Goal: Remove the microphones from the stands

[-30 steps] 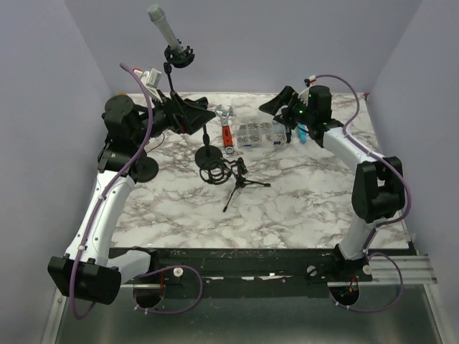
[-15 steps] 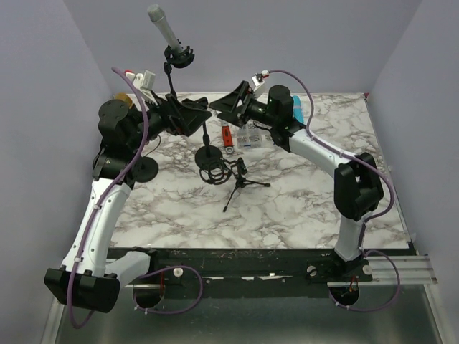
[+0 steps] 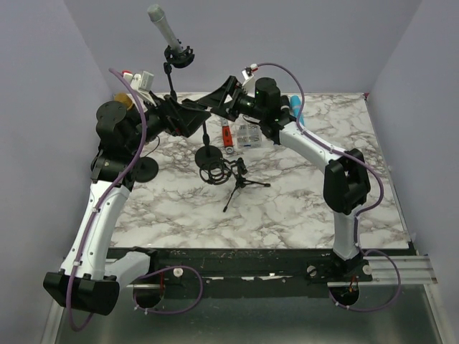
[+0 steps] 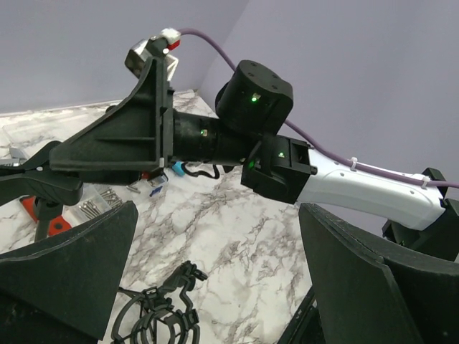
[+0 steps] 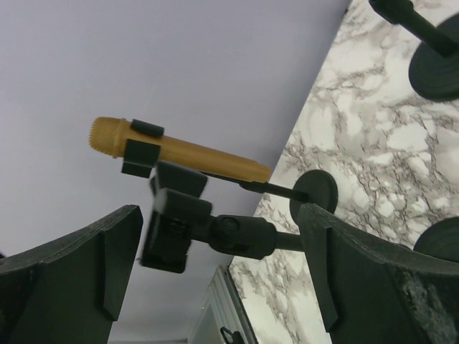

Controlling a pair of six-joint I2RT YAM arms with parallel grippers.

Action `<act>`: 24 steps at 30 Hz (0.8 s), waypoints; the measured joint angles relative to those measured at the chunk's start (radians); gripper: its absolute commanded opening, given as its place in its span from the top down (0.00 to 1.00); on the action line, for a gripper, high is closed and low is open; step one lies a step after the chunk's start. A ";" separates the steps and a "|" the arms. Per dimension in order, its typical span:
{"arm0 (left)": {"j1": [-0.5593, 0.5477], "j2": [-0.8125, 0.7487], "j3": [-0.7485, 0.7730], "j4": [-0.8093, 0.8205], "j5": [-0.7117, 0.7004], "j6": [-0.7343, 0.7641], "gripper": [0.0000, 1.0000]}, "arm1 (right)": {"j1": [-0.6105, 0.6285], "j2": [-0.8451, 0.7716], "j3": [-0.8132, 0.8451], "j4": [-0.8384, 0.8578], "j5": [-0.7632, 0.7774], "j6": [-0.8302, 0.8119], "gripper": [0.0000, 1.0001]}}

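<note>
Top view: grey microphone high at 12 o'clock, tilted toward 11, seated in the clip of a tall stand.

A gold microphone is also clipped on a low stand at the desk's 10 o'clock edge. It is mostly hidden behind the left arm from above and plain only in the right wrist view. Cannot tell for sure which microphone is meant. The right wrist view lines up on a stand's black joint, not on the gold one.

Left claw: spread wide, nothing between the fingers, pointing toward 3 o'clock. Right claw: also spread and empty, pointing toward 9. The right sits well below the left near the tall stand's pole.

Judgement, approach step:
- The right claw is already at the stand's black joint, so close it there.
- Take the microphone on its body, clear of the clip.
- Draw it out along its own axis; a sideways pull would likely tip the stand.
- Use the other claw to steady the pole or base.
</note>
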 measured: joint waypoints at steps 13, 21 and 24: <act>0.000 0.000 0.000 0.004 0.001 -0.008 0.01 | 0.030 0.012 -0.035 0.009 0.051 -0.027 0.29; 0.001 0.000 0.000 0.005 0.003 -0.015 0.01 | 0.030 -0.008 -0.140 0.077 0.072 -0.027 0.28; 0.001 0.000 0.000 0.007 0.004 -0.017 0.01 | 0.030 -0.008 -0.154 0.091 0.076 -0.026 0.28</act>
